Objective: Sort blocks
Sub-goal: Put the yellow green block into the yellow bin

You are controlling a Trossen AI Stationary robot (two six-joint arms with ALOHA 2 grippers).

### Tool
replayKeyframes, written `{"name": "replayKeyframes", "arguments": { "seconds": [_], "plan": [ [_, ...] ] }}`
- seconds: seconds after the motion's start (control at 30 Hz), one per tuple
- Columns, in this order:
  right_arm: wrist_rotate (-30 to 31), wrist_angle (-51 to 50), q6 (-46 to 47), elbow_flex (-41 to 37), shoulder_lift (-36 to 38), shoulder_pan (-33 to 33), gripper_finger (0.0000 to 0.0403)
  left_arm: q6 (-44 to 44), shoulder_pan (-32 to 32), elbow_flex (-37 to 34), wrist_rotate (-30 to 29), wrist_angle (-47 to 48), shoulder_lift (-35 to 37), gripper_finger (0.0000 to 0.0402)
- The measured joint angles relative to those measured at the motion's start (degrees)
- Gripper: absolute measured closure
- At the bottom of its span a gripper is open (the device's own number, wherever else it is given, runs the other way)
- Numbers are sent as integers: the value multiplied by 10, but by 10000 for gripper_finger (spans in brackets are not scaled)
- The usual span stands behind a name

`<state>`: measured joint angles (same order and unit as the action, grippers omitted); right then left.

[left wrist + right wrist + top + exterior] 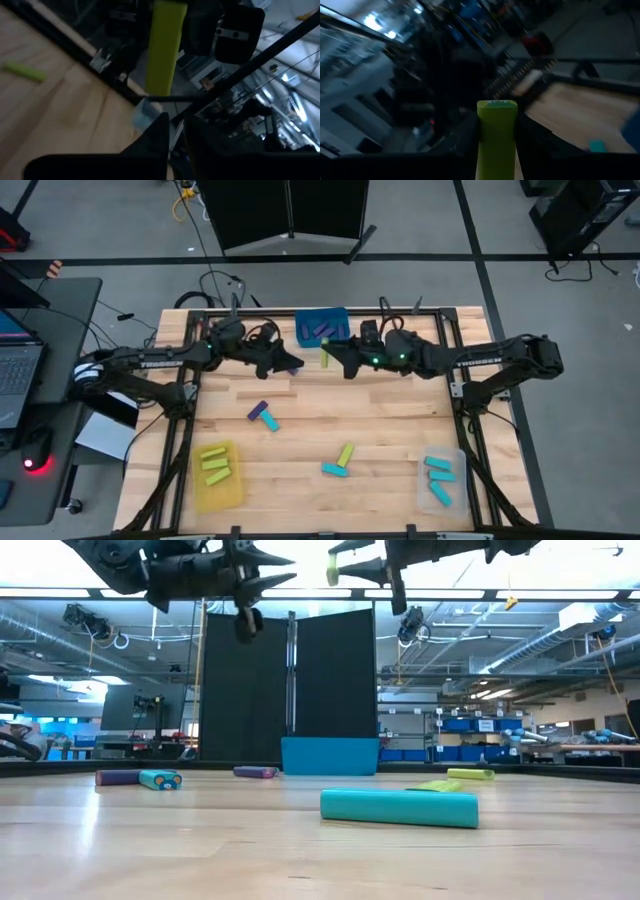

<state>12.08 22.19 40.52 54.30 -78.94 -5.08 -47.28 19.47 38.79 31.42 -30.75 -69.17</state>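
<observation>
blocks are small oblong bars with flat ends, in purple, lime and cyan.

left to right on the table in the high view: yellow bin at the near left holds 3 lime blocks. a purple block and a cyan block lie touching at mid-left. a purple block sits on the wood just in front of the blue bin, partly under the left arm. blue bin at the far edge, centre, holds purple blocks, at least 2, exact count not readable. loose lime block and cyan block touch at near centre. clear bin at the near right holds 3 cyan blocks.

left gripper hangs in the air near the blue bin's left front corner. fingers look slightly apart and nothing is seen between them, though the gap is hard to judge.

right gripper is raised just in front of the blue bin, tips pointing toward the left gripper, close to it but not touching. it pinches one lime block between both fingers; the block is held level, front to back, well clear of the table, and sticks out past the fingertips in the right wrist view. the same block shows in the left wrist view directly ahead of the left fingers.

counted: 5 lime, 5 cyan, at least 4 purple; 3 bins.
</observation>
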Motion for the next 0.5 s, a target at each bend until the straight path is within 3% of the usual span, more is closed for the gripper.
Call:
{"name": "replayKeyframes", "arguments": {
  "seconds": [0.3,0.5],
  "plan": [
    [-34,27,-15,0,-1,-4,295,-34,-19,2,-62,-72,-44,232],
    [-43,36,-17,0,-1,-4,295,3,-20,51,-62,-72,-71,205]
  ]
}}
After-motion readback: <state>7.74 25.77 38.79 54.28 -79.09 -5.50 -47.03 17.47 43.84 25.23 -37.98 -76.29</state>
